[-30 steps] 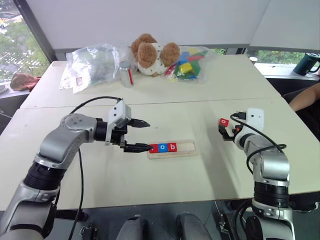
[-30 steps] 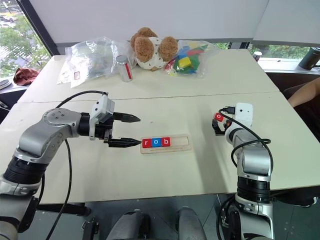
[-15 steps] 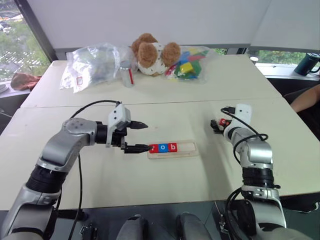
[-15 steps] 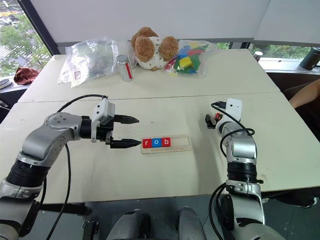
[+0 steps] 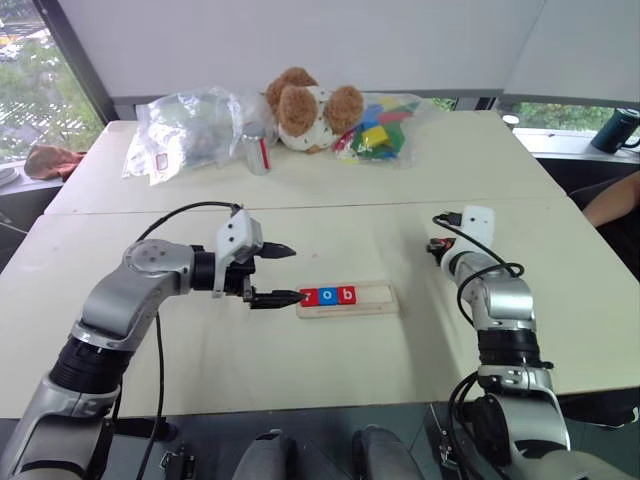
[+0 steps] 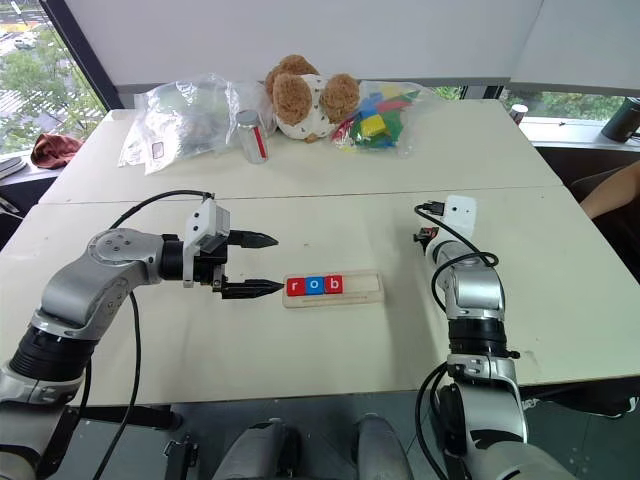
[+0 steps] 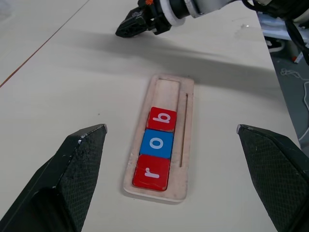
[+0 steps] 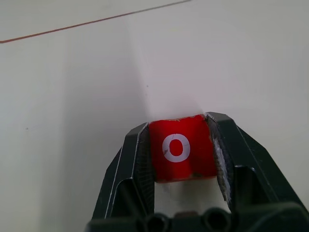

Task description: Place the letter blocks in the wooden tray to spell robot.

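Observation:
The wooden tray [image 5: 378, 296] lies mid-table with three letter blocks at its left end: red "r" [image 7: 152, 172], blue "o" [image 7: 156, 143] and red "b" [image 7: 162, 118]. Its right half is bare. My left gripper [image 5: 293, 273] hovers open just off the tray's left end, one finger above the other, pointing along the tray. To the right of the tray, my right gripper [image 5: 435, 248] is low at the table, shut on a red "o" block [image 8: 179, 150] that sits squarely between its fingers [image 8: 137, 154].
At the table's far side sit a teddy bear [image 5: 305, 110], a clear bag of coloured toy blocks [image 5: 375, 128], a crumpled plastic bag [image 5: 190, 130] and a small can [image 5: 257, 150]. A dark mug [image 5: 612, 130] and a person's arm [image 5: 612, 198] are at the far right.
My right gripper reached forward and slightly left, then closed on the red "o" block. The left arm and the tray have stayed put.

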You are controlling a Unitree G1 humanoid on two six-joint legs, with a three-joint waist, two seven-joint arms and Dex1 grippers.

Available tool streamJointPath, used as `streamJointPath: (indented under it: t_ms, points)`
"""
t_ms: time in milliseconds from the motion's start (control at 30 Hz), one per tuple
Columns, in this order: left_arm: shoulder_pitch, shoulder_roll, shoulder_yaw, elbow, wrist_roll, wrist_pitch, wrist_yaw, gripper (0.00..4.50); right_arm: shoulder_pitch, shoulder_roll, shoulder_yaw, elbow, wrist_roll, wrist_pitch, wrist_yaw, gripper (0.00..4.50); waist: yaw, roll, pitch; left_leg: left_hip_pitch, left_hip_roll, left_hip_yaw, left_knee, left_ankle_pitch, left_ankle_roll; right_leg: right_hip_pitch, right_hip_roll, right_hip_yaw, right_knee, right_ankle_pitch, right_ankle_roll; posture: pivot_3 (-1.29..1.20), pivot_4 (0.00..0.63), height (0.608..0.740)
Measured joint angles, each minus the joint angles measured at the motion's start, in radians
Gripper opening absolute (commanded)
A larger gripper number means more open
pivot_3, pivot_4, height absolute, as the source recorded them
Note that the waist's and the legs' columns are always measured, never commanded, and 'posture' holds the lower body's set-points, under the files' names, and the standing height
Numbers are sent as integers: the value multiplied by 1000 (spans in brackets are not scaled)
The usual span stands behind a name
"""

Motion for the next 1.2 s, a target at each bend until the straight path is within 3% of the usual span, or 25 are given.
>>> streamJointPath:
  t_ms: [167, 267, 500, 533, 667, 767, 833, 967, 1067, 1200]
  points:
    - [-6, 10, -5, 7, 1, -2, -35, 4500, 153, 20, 4, -403, 33, 244, -4, 1220, -1, 0, 0, -1, 0, -1, 0, -2, 3, -1, 1, 0, 3, 0, 0, 0, 150, 740]
    - [-7, 10, -11, 13, 2, -4, -53, 4500, 258, 101, 1, -590, 32, 410, -43, 1220, 0, 0, 0, -1, 0, -1, 1, -2, 3, -1, 1, 0, 0, 0, 0, 0, 150, 740]
    - [-8, -16, -23, 25, 4, -6, -62, 4500, 306, 300, -12, -726, 15, 551, -130, 1220, -2, 0, 0, 1, 0, 0, 0, -2, 3, 1, 2, 0, 0, 0, 0, 0, 150, 740]
    - [-8, -19, -24, 25, 5, -6, -64, 4500, 307, 311, -13, -730, 14, 552, -135, 2282, -3, 0, 0, 2, 0, 0, 0, -2, 3, 1, 2, 0, 1, 0, 0, 0, 150, 740]
    - [-8, -24, -29, 35, 15, -14, -70, 4500, 319, 325, -2, -731, 17, 535, -136, 4285, -1, 0, 0, 2, 0, 0, 0, -2, 3, 2, 2, 0, 0, 0, 0, 0, 150, 740]
    - [-8, -24, -28, 38, 17, -22, -74, 4500, 315, 300, 2, -723, 18, 537, -121, 4427, 3, -1, -1, 5, 0, 0, 1, -2, 4, 6, 2, -1, -1, 0, 0, 0, 150, 740]
    - [-8, -21, -26, 38, 16, -22, -78, 4500, 309, 208, 11, -702, 22, 536, -85, 4427, 4, -1, 0, 5, -2, 0, 1, -3, 5, 6, 1, -1, -2, 0, 0, 0, 150, 740]
    - [-3, 5, -7, 41, 5, -19, -88, 4500, 222, -144, 69, -622, 45, 398, 116, 4427, -5, 1, 1, 6, -2, 1, 0, -3, 6, 6, 1, 0, -2, 0, 0, 0, 150, 740]
    - [22, 21, -10, 24, -6, -13, -115, 4500, 118, -423, 90, -477, 182, 264, 465, 4427, -7, 0, 1, 6, 3, 1, -1, -4, 7, 6, 5, 0, -4, 0, 0, 0, 150, 740]
    - [39, 45, -10, 22, -4, -7, -129, 4500, 143, -589, 120, -329, 284, 62, 819, 4427, 3, 0, 1, 5, 5, -1, -2, -5, 9, 6, 9, 0, -5, 0, 0, 0, 150, 740]
